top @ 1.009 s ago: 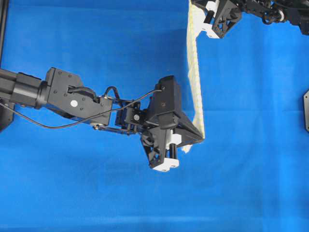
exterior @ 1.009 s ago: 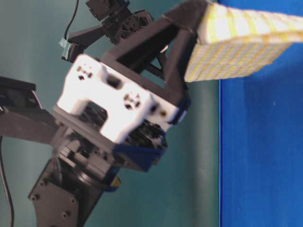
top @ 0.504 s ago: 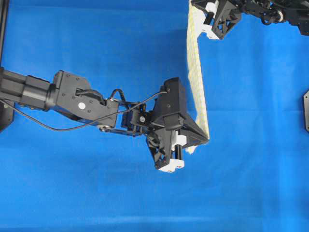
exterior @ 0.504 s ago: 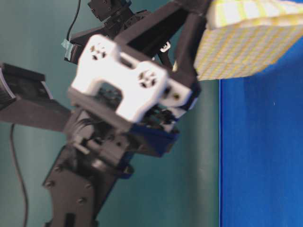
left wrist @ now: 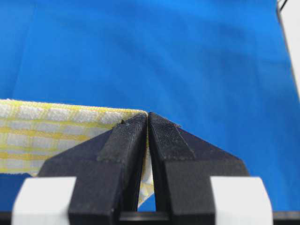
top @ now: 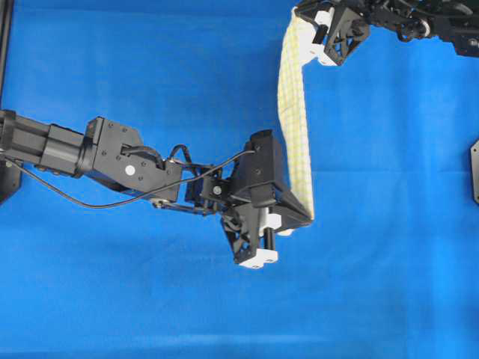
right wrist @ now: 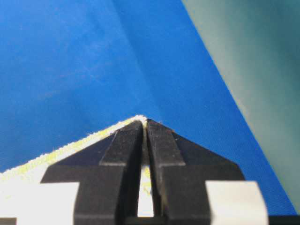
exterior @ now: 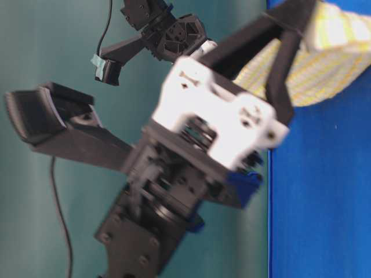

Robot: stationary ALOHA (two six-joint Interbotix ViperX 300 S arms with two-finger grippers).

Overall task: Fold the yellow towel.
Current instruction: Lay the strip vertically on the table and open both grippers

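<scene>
yellow towel (top: 294,120) hangs taut lengthwise btwn both clamped jaws, edge-on.

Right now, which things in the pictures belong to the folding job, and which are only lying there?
Part of the job:
- yellow towel, held up off the surface, stretched between both arms
- left gripper, shut on one corner
- right gripper, shut on another corner

Not part of the job:
- blue cloth covering the table
- black object at the right edge
</scene>
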